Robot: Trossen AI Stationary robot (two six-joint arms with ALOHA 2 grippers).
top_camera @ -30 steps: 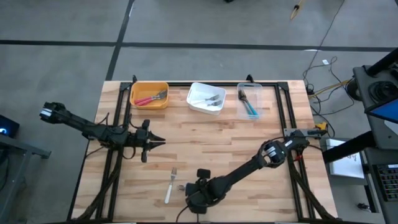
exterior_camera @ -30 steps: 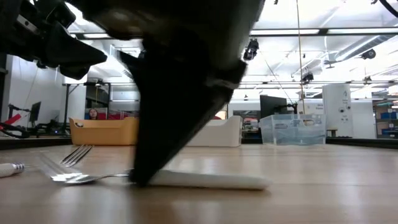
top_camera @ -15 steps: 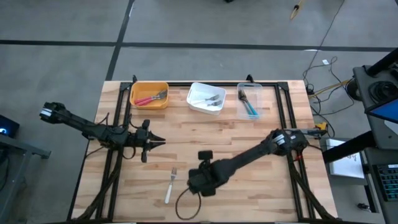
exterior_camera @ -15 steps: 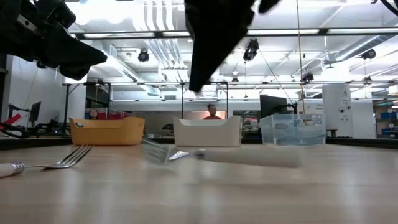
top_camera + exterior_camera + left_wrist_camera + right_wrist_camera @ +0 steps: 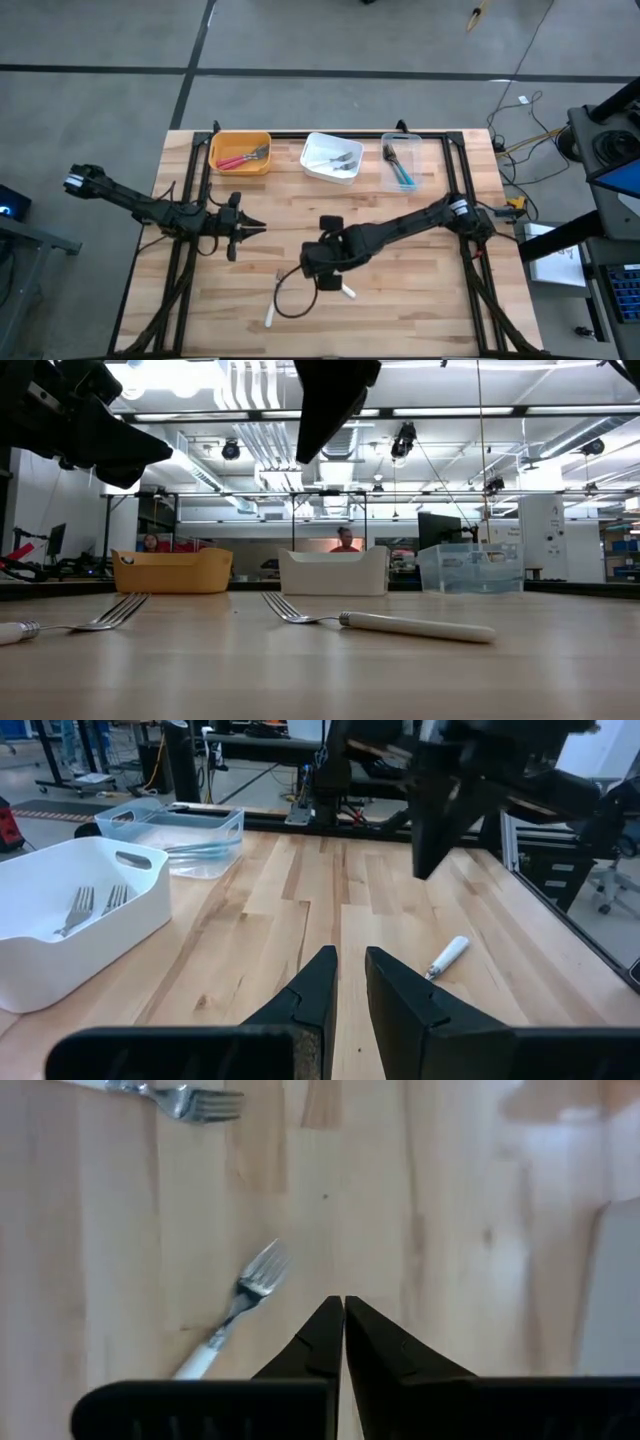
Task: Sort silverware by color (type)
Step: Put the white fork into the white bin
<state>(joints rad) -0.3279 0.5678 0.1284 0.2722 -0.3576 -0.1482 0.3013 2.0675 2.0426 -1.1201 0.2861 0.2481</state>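
- We see our right gripper [image 5: 312, 262] near the centre of the high view, raised above the wood table [image 5: 420, 300]; its fingers [image 5: 345, 1335] are pressed together on nothing.
- Our left gripper [image 5: 255, 228] waits at the left of the table, its fingers [image 5: 320, 985] a narrow gap apart and empty.
- Two white-handled forks lie loose in the lower middle of the high view: one fork [image 5: 346, 290] just below and right of the right gripper, the other fork [image 5: 272, 305] further left.
- Along the top edge stand the orange bin [image 5: 240, 153] with pink-handled forks [image 5: 238, 158], the white bin [image 5: 332, 158] with white-handled forks [image 5: 342, 161], and the clear bin [image 5: 404, 163] with teal-handled forks [image 5: 402, 172].
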